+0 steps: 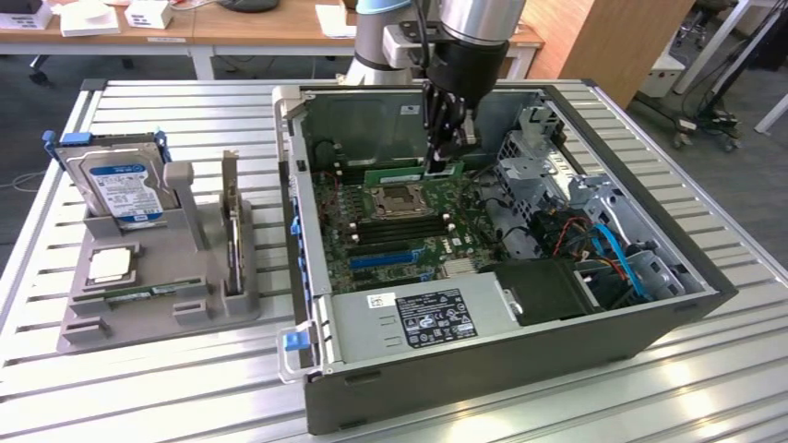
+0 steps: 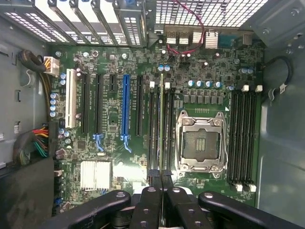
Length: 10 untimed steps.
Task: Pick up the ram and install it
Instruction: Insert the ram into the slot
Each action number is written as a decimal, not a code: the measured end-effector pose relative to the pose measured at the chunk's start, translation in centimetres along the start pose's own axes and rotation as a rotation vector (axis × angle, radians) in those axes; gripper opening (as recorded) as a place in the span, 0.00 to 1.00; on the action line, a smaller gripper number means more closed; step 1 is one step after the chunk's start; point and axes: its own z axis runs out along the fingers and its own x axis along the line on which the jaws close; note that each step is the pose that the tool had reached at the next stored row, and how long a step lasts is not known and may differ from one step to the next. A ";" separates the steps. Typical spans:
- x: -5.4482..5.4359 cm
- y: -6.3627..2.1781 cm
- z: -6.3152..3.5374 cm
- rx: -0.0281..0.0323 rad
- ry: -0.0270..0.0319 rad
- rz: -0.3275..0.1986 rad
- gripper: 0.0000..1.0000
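Exterior view: fingers [image 1: 447, 148] clamped tight on the ram [image 1: 441, 170], holding it edge-down over the motherboard [image 1: 369, 235] slots.

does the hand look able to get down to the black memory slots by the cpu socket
Probably yes. The open grey computer case leaves the way free from above; the hand, shut on the thin green ram stick, hangs over the long black memory slots, no cable between.

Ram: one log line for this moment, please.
tool: shut on ram | where: inside case, at slots beside socket | seated: cannot tell
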 end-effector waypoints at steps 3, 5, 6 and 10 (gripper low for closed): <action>0.0 0.00 0.08 0.0000 0.0003 0.000 0.11; 0.0 0.00 0.08 0.0000 0.0002 0.000 0.11; 0.0 0.00 0.09 0.0000 0.0001 0.000 0.11; -0.5 -0.01 0.13 0.0002 0.0000 0.001 0.11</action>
